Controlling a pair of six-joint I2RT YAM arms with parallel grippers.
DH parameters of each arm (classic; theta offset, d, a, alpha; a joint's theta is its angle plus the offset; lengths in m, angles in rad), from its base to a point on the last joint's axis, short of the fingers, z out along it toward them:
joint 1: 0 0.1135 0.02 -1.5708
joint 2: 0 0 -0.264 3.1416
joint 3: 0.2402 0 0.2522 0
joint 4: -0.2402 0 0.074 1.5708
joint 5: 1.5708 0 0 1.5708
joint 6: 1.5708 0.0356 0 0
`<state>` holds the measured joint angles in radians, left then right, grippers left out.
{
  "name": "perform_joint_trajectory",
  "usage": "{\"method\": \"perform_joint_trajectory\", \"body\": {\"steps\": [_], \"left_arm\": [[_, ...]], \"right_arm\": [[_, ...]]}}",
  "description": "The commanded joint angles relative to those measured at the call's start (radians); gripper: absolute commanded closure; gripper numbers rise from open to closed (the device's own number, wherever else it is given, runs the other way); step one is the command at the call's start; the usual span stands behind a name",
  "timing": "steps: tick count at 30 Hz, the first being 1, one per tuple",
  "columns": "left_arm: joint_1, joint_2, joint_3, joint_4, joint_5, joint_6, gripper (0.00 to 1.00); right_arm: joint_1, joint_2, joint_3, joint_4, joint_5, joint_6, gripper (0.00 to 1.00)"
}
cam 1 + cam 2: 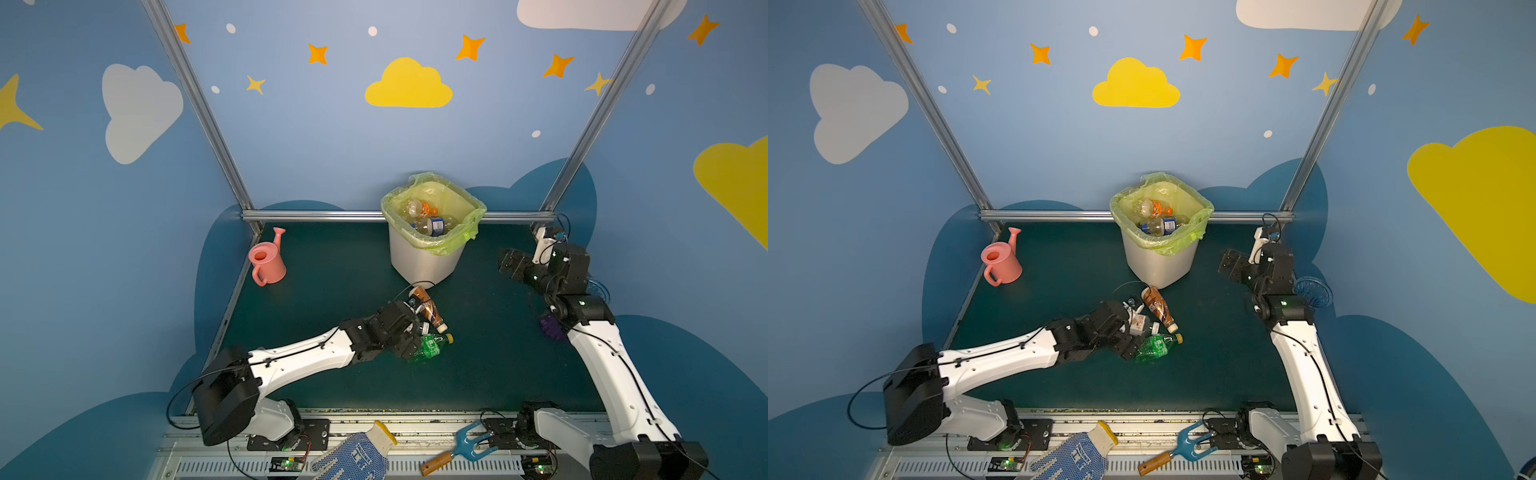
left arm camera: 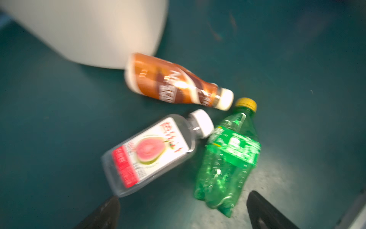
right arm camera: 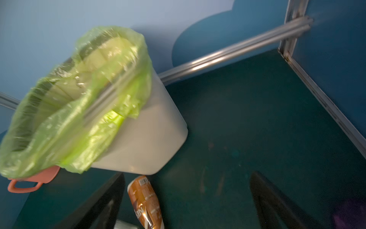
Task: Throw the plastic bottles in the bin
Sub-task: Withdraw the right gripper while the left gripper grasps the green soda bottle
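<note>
Bottles are lying in two lots: some inside the bin (image 1: 424,266), three out on the green mat (image 1: 324,266) in front of it. The bin is standing upright at the back, mid-table, by the rail. In both top views an orange-label bottle (image 1: 420,208) and a blue-label bottle (image 1: 435,226) are resting on top of the pile in its yellow-green bag (image 1: 469,232).

On the mat, the brown bottle (image 2: 174,85) is lying on its side, base just beside the bin's foot, white cap pointing away. The clear bottle (image 2: 150,152) w/ a guava label and the green bottle (image 2: 227,158) are lying next to it, all three caps close together. The clear one's cap is sitting up against the green one's shoulder.

I'm hovering my L claw (image 2: 184,210) over these three, fingers (image 2: 103,212) spread wide, gripping nothing. The green bottle's base is lying btwn the fingertips, nearer one side. That wrist view is blurred.

I'm holding my R claw (image 3: 188,202) to the R of the bin, raised off bare mat, likewise spread wide & empty.

A pink watering can (image 1: 266,262) is standing near the far L corner, and a blue vase (image 1: 1312,291) is sitting behind my R arm. A glove (image 1: 357,453) & a garden fork (image 1: 461,449) are lying on the front rail.
</note>
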<state>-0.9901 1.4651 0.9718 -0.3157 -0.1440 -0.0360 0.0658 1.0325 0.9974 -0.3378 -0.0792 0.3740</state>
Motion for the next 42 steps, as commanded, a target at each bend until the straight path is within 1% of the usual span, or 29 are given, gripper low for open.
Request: {"method": "perform_joint_trajectory", "body": {"steps": [1, 5, 7, 10, 13, 21, 25, 28, 30, 33, 38, 42], "left_arm": [[-0.030, 0.094, 0.100, -0.125, 0.084, 0.082, 0.01], [-0.047, 0.217, 0.216, -0.212, 0.113, 0.119, 0.03], [-0.047, 0.271, 0.256, -0.239, 0.151, 0.133, 0.08], [-0.048, 0.338, 0.309, -0.279, 0.198, 0.142, 0.14], [-0.047, 0.399, 0.357, -0.323, 0.200, 0.145, 0.16], [-0.059, 0.469, 0.398, -0.329, 0.188, 0.143, 0.17], [-0.069, 0.495, 0.422, -0.338, 0.210, 0.139, 0.22], [-0.076, 0.510, 0.435, -0.338, 0.213, 0.138, 0.22], [-0.076, 0.521, 0.448, -0.339, 0.210, 0.135, 0.17], [-0.076, 0.533, 0.470, -0.348, 0.209, 0.136, 0.15], [-0.076, 0.547, 0.490, -0.358, 0.199, 0.145, 0.13], [-0.076, 0.601, 0.537, -0.405, 0.187, 0.155, 0.14]], "right_arm": [[-0.034, -0.078, -0.078, 0.029, -0.024, 0.067, 0.02], [-0.070, -0.135, -0.193, 0.042, -0.037, 0.093, 0.02], [-0.092, -0.157, -0.227, 0.042, -0.050, 0.101, 0.02], [-0.123, -0.175, -0.252, 0.037, -0.070, 0.108, 0.02], [-0.153, -0.176, -0.259, 0.028, -0.092, 0.113, 0.02], [-0.195, -0.175, -0.274, 0.039, -0.134, 0.127, 0.02], [-0.208, -0.172, -0.280, 0.042, -0.149, 0.129, 0.02], [-0.216, -0.167, -0.283, 0.042, -0.159, 0.129, 0.02], [-0.219, -0.164, -0.284, 0.044, -0.161, 0.130, 0.02], [-0.226, -0.158, -0.286, 0.045, -0.168, 0.131, 0.02], [-0.239, -0.148, -0.291, 0.049, -0.181, 0.130, 0.02], [-0.247, -0.145, -0.292, 0.056, -0.193, 0.134, 0.02]]}}
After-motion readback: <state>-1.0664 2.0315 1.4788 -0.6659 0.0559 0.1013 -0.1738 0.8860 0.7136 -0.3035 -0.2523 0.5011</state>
